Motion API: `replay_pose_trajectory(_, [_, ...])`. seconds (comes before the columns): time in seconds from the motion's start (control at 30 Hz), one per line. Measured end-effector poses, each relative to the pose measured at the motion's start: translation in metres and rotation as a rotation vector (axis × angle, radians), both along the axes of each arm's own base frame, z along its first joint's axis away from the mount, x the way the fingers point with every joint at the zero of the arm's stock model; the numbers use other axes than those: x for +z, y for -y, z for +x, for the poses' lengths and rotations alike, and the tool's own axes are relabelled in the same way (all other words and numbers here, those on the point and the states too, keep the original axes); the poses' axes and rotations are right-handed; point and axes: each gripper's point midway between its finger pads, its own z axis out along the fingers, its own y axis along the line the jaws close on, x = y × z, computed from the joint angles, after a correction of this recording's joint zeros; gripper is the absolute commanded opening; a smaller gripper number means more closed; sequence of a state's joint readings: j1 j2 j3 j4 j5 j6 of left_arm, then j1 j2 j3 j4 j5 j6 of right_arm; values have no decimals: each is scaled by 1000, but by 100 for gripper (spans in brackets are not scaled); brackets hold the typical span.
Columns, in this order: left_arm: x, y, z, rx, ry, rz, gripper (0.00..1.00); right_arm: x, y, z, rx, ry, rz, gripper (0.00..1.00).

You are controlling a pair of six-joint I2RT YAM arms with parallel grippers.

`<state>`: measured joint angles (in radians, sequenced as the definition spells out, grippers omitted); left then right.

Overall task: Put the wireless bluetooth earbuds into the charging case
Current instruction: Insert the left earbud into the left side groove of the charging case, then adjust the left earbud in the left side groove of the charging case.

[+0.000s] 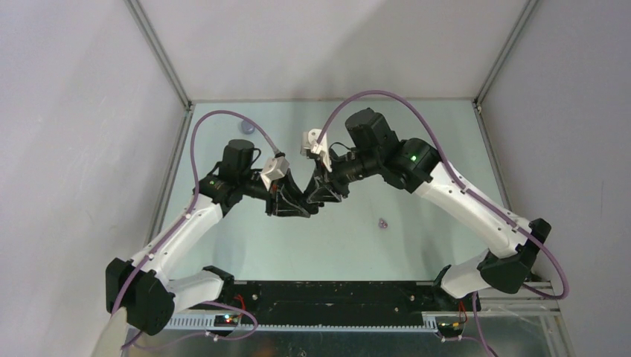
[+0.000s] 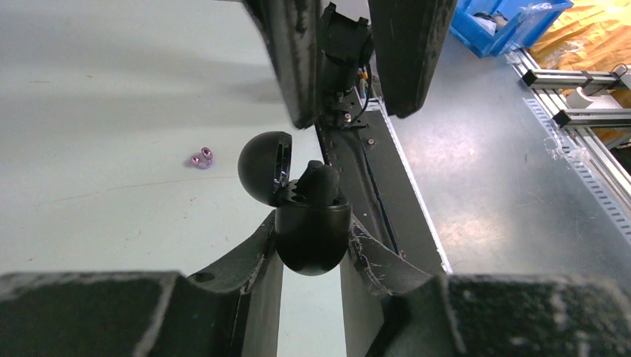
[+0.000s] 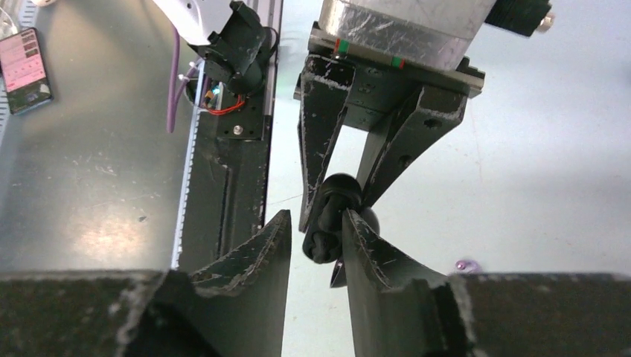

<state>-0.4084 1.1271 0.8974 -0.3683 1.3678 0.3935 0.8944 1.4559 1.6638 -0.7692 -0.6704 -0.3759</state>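
Two lilac earbuds [image 2: 201, 158] lie on the worktop [image 2: 89, 111], well apart from the open charging case [image 2: 312, 249] clamped in the left pincer [image 2: 312, 227]. A black earbud [image 2: 321, 182] sits in it, below the right pincer [image 2: 350, 115], whose fingers are parted.

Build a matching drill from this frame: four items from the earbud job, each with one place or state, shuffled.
Things
1. charging case
2. case lid
3. black earbud
4. lilac earbuds

Place or state
A. lying loose on the table
B. poking up out of the case's open top
C. clamped between the fingers of the left tool
D. swung open to one side

Pairs: 1-C, 2-D, 3-B, 4-A
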Motion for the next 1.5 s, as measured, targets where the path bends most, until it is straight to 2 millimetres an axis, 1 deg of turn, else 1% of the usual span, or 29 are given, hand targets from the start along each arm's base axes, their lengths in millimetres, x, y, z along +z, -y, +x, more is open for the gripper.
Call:
replay_pose_trajectory(0.03, [0,0,0,0,0,0,0,0,2,-1,1,2,-3,24])
replay_pose_trajectory(0.07, [0,0,0,0,0,0,0,0,3,-1,2,4,-4,20])
replay_pose_trajectory(0.1, [0,0,0,0,0,0,0,1,4,-2,3,6,-6,12])
replay_pose_trajectory(0.17, [0,0,0,0,0,0,0,2,6,-3,6,13,-6,6])
replay_pose_trajectory(0.3, [0,0,0,0,0,0,0,0,8,-2,-6,23,-9,2])
replay_pose_trajectory(0.57, [0,0,0,-1,0,-1,0,-19,5,9,-51,32,-56,1])
replay_pose_trajectory(0.7, [0,0,0,1,0,1,0,-27,0,9,-44,21,-73,1])
replay_pose_trajectory(0.9, [-2,-1,-1,1,-7,6,0,-29,-2,8,-40,43,-82,1])
replay_pose_trajectory(1.07, [-4,-2,-3,3,-29,17,0,-33,-4,8,-41,114,-109,1])
replay_pose_trajectory(1.2, [-4,-2,-3,4,-31,19,0,-32,-3,9,-54,172,-127,1])
replay_pose_trajectory(1.3, [-3,-1,-3,1,-23,13,0,-30,0,9,-60,181,-138,2])
replay_pose_trajectory(1.5, [-1,-1,-1,-1,-8,6,0,-14,12,8,-60,169,-121,2])
